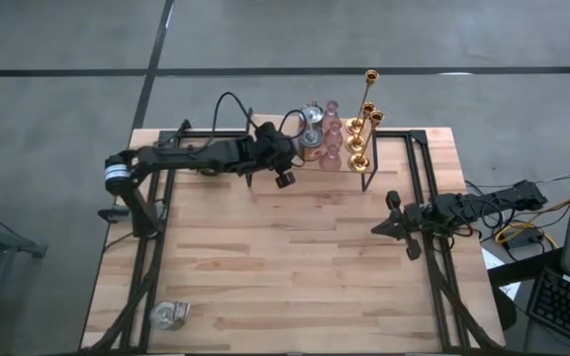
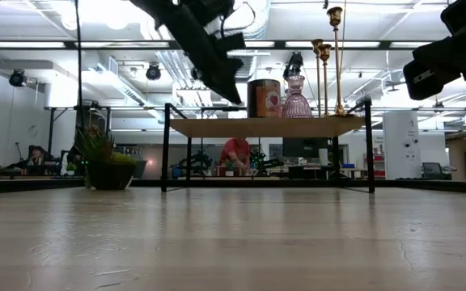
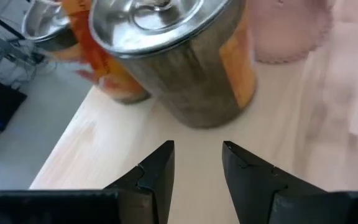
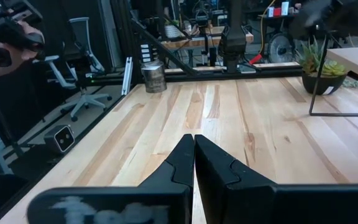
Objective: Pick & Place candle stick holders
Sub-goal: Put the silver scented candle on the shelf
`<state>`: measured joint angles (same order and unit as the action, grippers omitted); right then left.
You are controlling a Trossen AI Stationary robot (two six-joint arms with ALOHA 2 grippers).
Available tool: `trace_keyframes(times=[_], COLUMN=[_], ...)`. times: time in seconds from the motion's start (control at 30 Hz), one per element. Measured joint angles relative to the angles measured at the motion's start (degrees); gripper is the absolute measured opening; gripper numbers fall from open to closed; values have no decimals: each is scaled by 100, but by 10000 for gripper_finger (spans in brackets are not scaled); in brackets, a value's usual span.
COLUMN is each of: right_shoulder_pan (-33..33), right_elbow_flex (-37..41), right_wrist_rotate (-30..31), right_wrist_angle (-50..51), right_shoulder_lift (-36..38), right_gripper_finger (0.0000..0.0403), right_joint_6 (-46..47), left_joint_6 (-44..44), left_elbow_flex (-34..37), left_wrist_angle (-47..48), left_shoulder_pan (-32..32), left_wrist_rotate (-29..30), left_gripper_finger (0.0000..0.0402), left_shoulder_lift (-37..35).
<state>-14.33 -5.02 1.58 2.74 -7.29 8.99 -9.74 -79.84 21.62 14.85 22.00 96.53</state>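
Several candle stick holders stand on a raised wooden shelf [image 1: 394,148] at the table's far side: gold stems [image 1: 364,119], pink glass ones [image 1: 331,138] and silvery cups [image 1: 311,117]. My left gripper [image 3: 197,149] hovers open just above the shelf, short of a silver-topped cup [image 3: 185,56] that rests on its base; nothing lies between the fingers. A second cup [image 3: 48,25] and a pink holder [image 3: 291,31] stand beside it. One more silvery cup [image 1: 169,314] sits on the table's near left corner. My right gripper [image 4: 194,146] waits shut at the table's right.
A spiky green potted plant [image 2: 103,166] stands on the table beside the shelf's left end. The shelf rests on thin black legs [image 2: 166,145]. Bare wooden table top [image 1: 295,267] spreads between the two arms. A person [image 2: 235,152] shows in the room beyond.
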Motion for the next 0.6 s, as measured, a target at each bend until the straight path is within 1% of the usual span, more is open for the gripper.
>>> trace_keyframes(times=[0.17,0.3,0.43,0.53,0.6], right_shoulder_pan=[0,0,0,0,0], right_elbow_flex=[0,0,0,0,0], right_wrist_rotate=[-2,-2,-1,0,0], right_wrist_angle=[0,2,2,0,0], right_shoulder_lift=[2,2,0,1,0], right_gripper_finger=[8,8,8,8,8], right_joint_6=[0,0,0,0,0], left_joint_6=[425,975,1704,2602,3216], left_elbow_flex=[-64,-54,-52,-50,-50], left_wrist_angle=[1306,2279,3215,3791,4015], left_shoulder_pan=[-264,-701,-1415,-2049,-2516], left_wrist_rotate=[-196,-477,-614,-651,-640], left_gripper_finger=[138,138,138,138,138], left_shoulder_lift=[-373,-722,-1073,-1325,-1486])
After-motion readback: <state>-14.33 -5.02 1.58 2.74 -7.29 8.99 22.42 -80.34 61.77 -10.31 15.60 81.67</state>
